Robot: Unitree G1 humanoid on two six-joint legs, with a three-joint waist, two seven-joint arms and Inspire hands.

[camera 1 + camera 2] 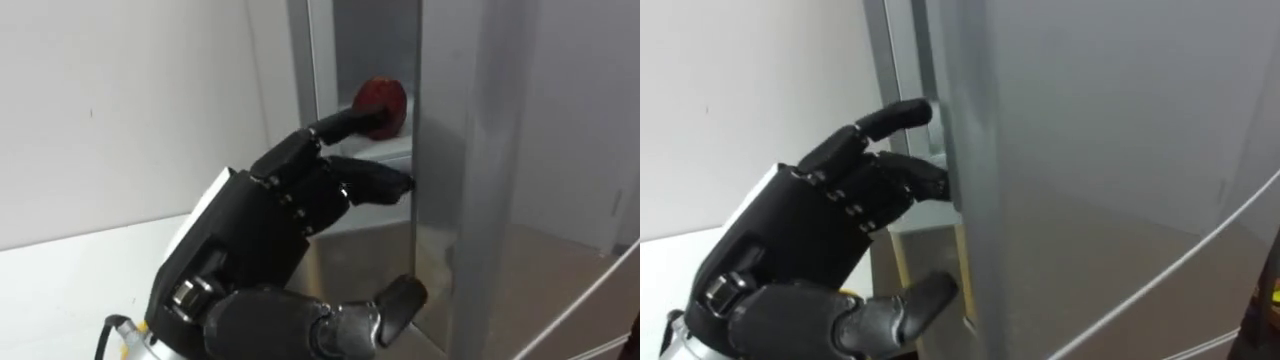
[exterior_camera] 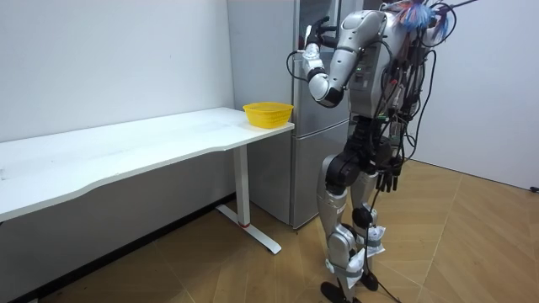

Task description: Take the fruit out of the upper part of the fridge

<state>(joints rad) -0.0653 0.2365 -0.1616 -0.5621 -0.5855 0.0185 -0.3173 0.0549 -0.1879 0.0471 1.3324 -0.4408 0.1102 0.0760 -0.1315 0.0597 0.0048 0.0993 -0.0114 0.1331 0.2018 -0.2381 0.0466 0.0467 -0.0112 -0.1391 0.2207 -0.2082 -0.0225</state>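
A round dark-red item (image 1: 380, 105) sits on a shelf inside the upper fridge, seen through the narrow gap of the door (image 1: 470, 150), which stands slightly ajar. My left hand (image 1: 260, 230) is raised at that gap. Its fingers are partly bent, their tips reach the door's edge, and the longest one points toward the red item. The thumb (image 1: 400, 300) lies lower against the door edge. The hand holds nothing. In the room view I stand upright in front of the grey fridge (image 2: 312, 151), with my right hand (image 2: 389, 179) hanging at my side.
A long white table (image 2: 126, 151) stands left of the fridge along the wall. A yellow bowl (image 2: 268, 113) sits on the table end nearest the fridge. Wooden floor lies behind and beside me.
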